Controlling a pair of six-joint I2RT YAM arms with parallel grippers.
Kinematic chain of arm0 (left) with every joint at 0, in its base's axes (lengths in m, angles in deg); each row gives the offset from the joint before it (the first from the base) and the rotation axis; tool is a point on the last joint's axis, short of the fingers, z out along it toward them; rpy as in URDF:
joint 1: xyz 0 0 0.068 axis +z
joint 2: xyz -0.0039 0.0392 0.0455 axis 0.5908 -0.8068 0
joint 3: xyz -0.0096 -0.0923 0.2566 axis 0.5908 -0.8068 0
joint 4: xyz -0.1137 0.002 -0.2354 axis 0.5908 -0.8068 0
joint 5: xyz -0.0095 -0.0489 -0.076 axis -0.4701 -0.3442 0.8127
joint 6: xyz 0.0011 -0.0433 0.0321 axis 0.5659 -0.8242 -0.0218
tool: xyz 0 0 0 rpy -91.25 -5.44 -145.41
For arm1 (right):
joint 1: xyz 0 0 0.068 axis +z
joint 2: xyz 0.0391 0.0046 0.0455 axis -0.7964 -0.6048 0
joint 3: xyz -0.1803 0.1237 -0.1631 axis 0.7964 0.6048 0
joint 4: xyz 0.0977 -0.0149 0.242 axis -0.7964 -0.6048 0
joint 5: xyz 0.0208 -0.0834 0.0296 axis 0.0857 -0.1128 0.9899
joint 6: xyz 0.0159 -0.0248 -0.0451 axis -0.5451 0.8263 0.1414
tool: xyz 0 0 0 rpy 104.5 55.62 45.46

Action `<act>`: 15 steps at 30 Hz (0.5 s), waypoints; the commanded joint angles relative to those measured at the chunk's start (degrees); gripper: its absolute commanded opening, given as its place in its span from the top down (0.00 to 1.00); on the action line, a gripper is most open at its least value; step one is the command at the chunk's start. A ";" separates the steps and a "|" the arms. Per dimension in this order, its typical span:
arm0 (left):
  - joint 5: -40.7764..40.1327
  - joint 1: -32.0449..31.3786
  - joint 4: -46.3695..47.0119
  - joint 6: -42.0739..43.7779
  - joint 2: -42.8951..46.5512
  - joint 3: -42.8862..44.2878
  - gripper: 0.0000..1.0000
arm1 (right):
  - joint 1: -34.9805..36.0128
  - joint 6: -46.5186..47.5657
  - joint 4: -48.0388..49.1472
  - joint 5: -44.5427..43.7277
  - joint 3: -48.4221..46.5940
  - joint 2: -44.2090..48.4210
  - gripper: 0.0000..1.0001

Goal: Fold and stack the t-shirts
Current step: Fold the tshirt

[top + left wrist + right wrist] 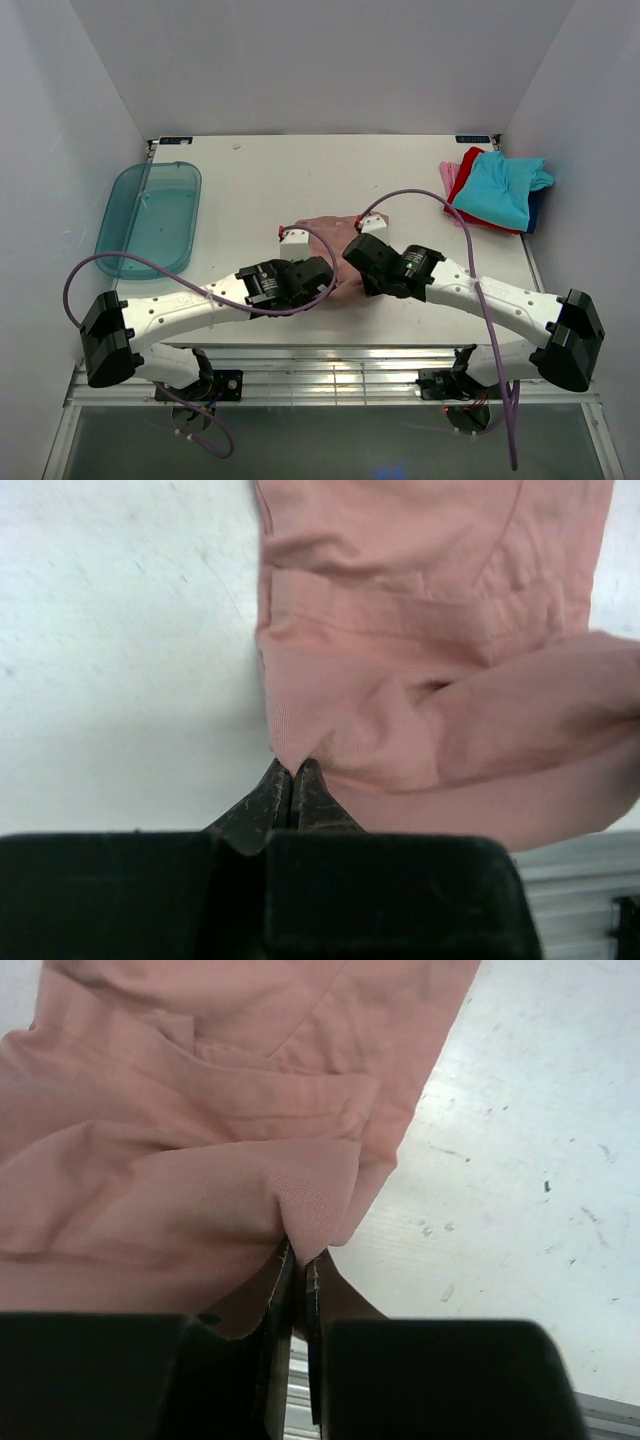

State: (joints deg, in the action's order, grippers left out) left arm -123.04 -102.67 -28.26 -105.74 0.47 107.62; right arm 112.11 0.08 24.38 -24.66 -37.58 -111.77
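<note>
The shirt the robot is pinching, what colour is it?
Dusty pink shirt, clearest in left wrist view.

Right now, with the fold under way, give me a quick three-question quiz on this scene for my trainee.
1. True or false: the left tool and the right tool are both shut on the dusty-pink t-shirt.
2. Which colour lies on top of the pile of t-shirts at the far right corner? A red; B turquoise; C dark blue.
3. Fill in: the teal tray lies on the ___ arm's side of the table.
Key: 1 true; 2 B; 3 left.
</note>
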 commanded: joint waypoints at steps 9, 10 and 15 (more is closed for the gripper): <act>0.98 15.30 27.77 20.40 -2.74 -3.05 1.00 | -10.28 11.46 5.95 -7.79 -4.85 -4.87 0.92; 1.25 15.56 28.40 21.10 -4.07 -2.25 1.00 | -11.33 12.09 6.82 -7.79 -5.63 -5.49 0.92; 2.31 17.23 32.80 25.76 -9.17 1.70 1.00 | -14.50 16.13 10.26 -7.35 -8.27 -9.18 0.92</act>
State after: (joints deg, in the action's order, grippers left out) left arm -120.91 -86.98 -0.66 -85.82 -7.81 106.13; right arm 99.50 11.65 31.86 -29.23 -42.68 -119.86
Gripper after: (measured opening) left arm 0.015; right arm 0.098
